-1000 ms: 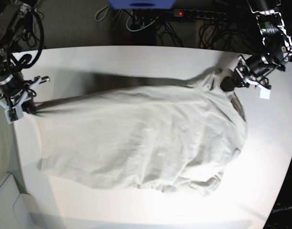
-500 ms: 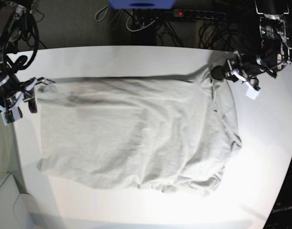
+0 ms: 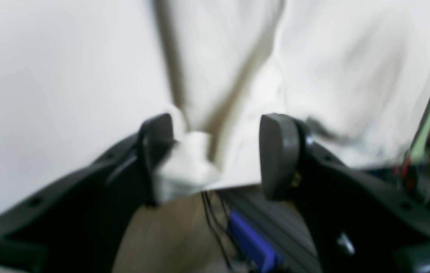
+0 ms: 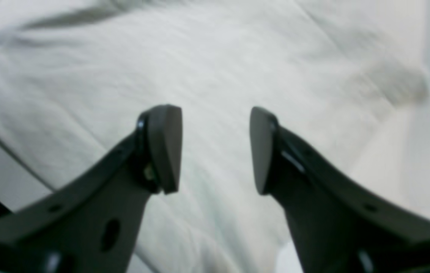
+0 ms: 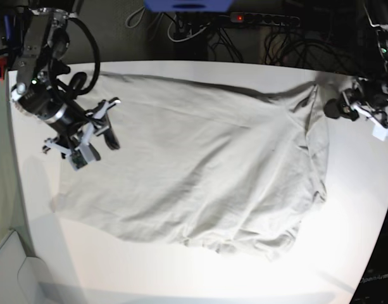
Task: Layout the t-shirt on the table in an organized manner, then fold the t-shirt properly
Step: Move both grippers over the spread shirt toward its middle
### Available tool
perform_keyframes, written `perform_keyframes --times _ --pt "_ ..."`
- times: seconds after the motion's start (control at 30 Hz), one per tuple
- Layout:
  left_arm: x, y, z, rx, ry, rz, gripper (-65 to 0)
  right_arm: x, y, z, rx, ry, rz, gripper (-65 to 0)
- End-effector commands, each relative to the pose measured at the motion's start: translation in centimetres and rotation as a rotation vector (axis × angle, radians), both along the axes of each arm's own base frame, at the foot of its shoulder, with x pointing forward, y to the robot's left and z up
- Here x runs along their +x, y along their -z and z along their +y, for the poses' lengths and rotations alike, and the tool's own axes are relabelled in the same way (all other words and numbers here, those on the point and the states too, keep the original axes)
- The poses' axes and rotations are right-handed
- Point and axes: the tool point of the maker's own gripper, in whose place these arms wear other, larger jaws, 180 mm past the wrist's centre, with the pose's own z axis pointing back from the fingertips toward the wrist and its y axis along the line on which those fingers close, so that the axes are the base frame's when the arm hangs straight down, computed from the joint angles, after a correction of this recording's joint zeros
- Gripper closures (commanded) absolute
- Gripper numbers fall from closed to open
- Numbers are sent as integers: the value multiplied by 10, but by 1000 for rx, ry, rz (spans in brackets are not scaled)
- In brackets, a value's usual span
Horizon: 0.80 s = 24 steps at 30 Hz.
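The light grey-beige t-shirt (image 5: 194, 164) lies spread wide on the white table (image 5: 352, 209), with wrinkles and a bunched hem at the near side. My right gripper (image 5: 108, 126) hovers over the shirt's left part. In its wrist view the right gripper (image 4: 215, 148) is open, with only the t-shirt (image 4: 237, 57) below it. My left gripper (image 5: 334, 109) is at the shirt's far right corner, near the table's back edge. Close up, the left gripper (image 3: 216, 151) is open, and a small tip of the t-shirt (image 3: 188, 167) rests against one finger (image 3: 158, 144).
Behind the table's far edge lie a power strip (image 5: 257, 19) with a red light, tangled cables (image 5: 288, 44) and a blue object (image 5: 187, 5). A pale bin-like shape (image 5: 10, 272) sits past the near left corner. The table's right edge runs close to my left arm.
Both grippers have opened and let go of the shirt. The shirt was drawn toward the far edge and now lies flatter. The right arm moved in over the cloth; the left arm drew back to the right.
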Motion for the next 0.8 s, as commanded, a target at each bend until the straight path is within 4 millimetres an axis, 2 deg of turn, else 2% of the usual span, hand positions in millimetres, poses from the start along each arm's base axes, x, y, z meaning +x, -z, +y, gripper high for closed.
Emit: perform_keyframes --times 0.0,0.13,0.2,0.3,0.37,0.47,0.6,0.77 --pt "17 -24 19 25 -38 -75 -357 6 -12 11 19 -30 -44 -298" --pt "37 -58 50 39 -137 -191 -357 0 -3 39 39 -108 -14 -298" --pt "52 -71 54 37 -163 -243 -357 -5 12 49 51 -137 33 -297" --pt "69 -78 56 11 -179 -268 -357 -12 34 60 61 -171 102 -297" --pt "76 -76 52 -30 -192 -276 -357 -16 46 51 30 -179 140 -297" --pt "79 -63 39 -86 -209 -262 -357 -18 59 33 -32 -162 200 -297" --pt "78 -52 26 -129 -218 -249 -357 -3 57 5 -100 -92 223 -300" --pt "79 -45 14 -163 -219 -244 -357 3 55 -8 -166 -74 265 -299"
